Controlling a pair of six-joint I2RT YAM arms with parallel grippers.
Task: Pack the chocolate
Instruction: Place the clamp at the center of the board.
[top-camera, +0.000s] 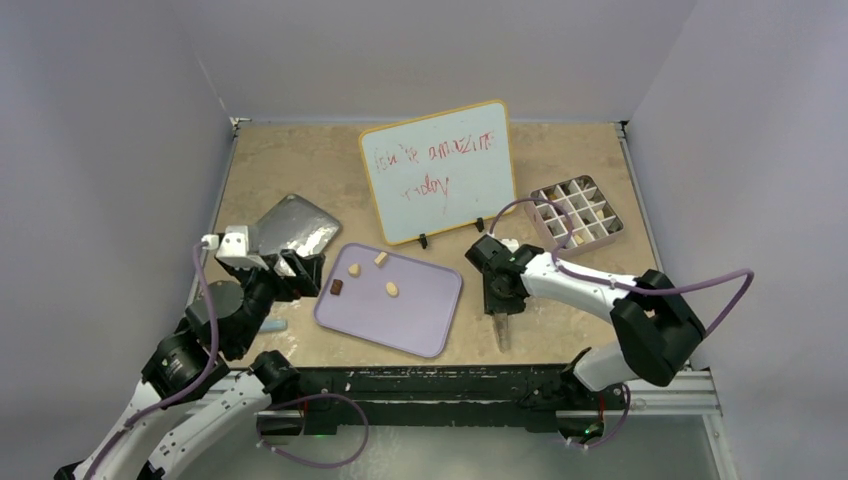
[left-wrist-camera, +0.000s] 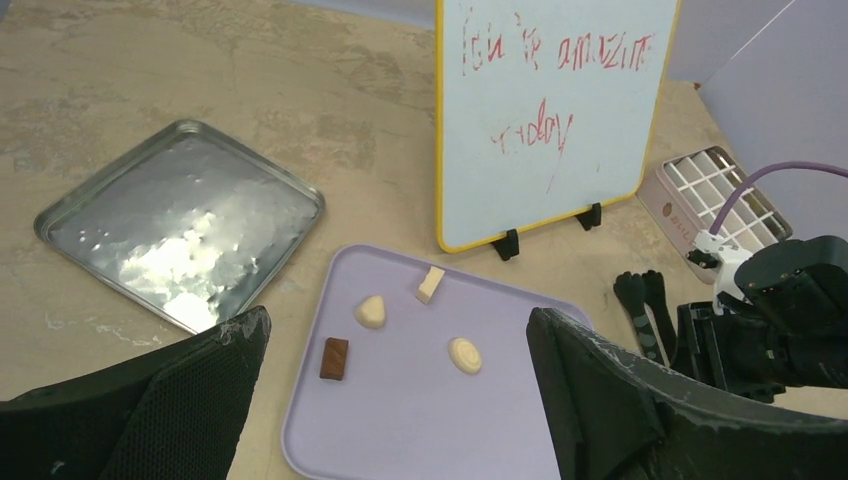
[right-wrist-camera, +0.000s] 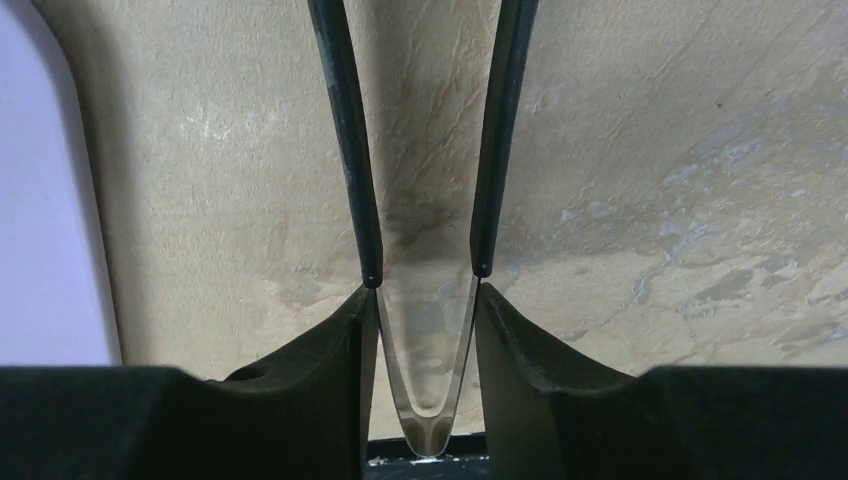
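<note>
The only legible writing is on the yellow-framed whiteboard (top-camera: 437, 170), propped upright at about twelve o'clock on the table. It is red handwritten marker in two lines: the upper seems to read "You're amazing", its first word smeared and uncertain, and the lower reads "today". At about two o'clock, the pale pink gridded box (left-wrist-camera: 672, 212) carries a small dark mark on its side wall, too small to read.

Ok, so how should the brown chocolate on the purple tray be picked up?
I'd come straight down from above and pinch the brown chocolate across its two long sides. It lies flat and low on the tray, and the other pieces sit well apart, leaving room.
</note>
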